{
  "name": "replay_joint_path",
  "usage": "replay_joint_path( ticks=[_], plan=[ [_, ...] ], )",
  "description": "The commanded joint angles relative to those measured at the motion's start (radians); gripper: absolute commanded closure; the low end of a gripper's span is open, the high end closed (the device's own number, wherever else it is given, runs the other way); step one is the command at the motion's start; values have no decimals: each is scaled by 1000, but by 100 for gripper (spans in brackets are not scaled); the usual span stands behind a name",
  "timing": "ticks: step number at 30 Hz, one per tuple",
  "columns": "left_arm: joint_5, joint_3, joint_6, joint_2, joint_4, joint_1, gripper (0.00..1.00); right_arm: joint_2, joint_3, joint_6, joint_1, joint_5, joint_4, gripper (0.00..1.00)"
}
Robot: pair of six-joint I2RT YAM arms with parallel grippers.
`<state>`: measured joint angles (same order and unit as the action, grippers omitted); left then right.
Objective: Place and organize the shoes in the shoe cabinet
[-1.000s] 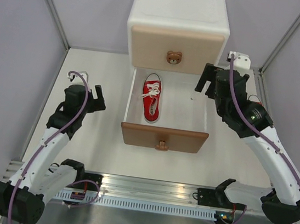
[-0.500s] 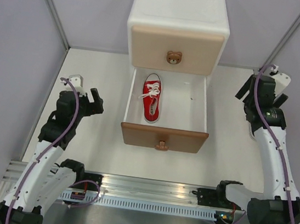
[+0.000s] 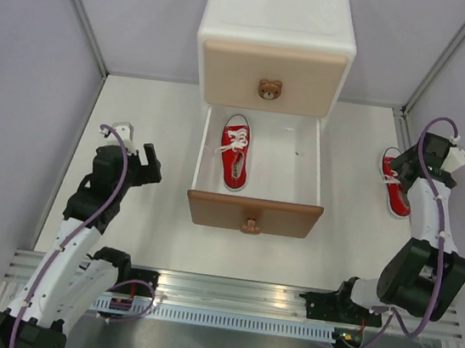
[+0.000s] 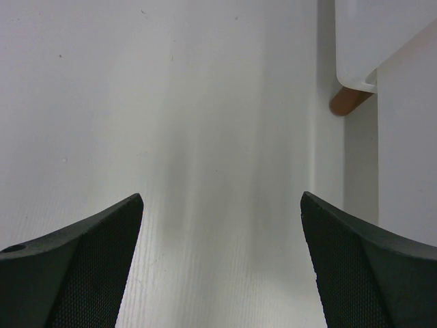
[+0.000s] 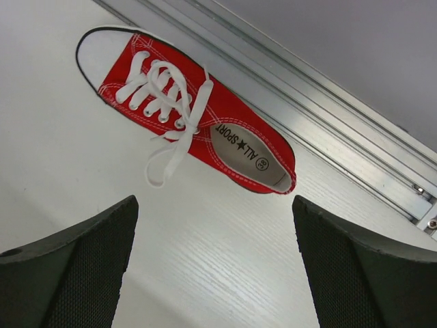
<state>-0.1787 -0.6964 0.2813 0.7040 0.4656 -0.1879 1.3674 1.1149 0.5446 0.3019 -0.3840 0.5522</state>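
Since a second ago the left arm has shifted only slightly at the left of the table (image 3: 150, 215), while the right arm has swung from the open drawer's far right corner out to the table's right edge.

Left side: the left gripper (image 3: 144, 160) stands with its jaws spread wide and nothing between them. Its wrist view shows dark, mesh-textured fingers (image 4: 82, 273) over a bare, faintly grained white surface, with one rounded brown cabinet leg (image 4: 348, 101) ahead to the right.

Centre: the shoe cabinet (image 3: 278, 25) is white with rounded corners. Its beige upper front (image 3: 229, 66) is closed and carries a bear-shaped knob (image 3: 269, 90). The lower drawer (image 3: 295, 219), brown-fronted, is pulled out. One red shoe (image 3: 234, 161) lies in its left half, toe toward the cabinet, well apart from both grippers.

Right side: the right gripper (image 3: 403, 166) is likewise wide open and holds nothing. A second red shoe (image 3: 396, 200) of canvas, with white laces, toe cap and sole, lies on the table by the metal rail (image 5: 341, 130). In the wrist view it sits ahead of the fingertips (image 5: 102, 232), untouched.
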Motion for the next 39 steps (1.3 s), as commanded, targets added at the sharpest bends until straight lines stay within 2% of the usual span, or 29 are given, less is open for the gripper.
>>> replay_joint_path(
  ticks=[1, 7, 15, 21, 26, 32, 35, 39],
  plan=[
    [-15, 1, -44, -12, -30, -16, 1, 58, 0, 48, 40, 45, -86, 3],
    [-30, 5, -48, -12, -28, -30, 1, 171, 6, 15, 52, 103, -115, 5],
    [-38, 5, -51, -14, -28, -38, 1, 292, 14, -32, 69, 108, -127, 7],
    [-39, 6, -53, -9, -28, -39, 1, 375, 26, -75, 72, 189, -124, 10],
    [-39, 5, -54, -3, -28, -41, 1, 368, 19, -86, 49, 332, -136, 19],
    [-38, 3, -54, 5, -28, -41, 2, 361, 88, -101, -29, 420, -98, 24],
    [-39, 3, -56, 6, -28, -39, 2, 348, 111, -95, -52, 444, -100, 26],
    [-39, 3, -56, 8, -28, -39, 2, 334, 118, -83, -63, 390, -86, 24]
  ],
)
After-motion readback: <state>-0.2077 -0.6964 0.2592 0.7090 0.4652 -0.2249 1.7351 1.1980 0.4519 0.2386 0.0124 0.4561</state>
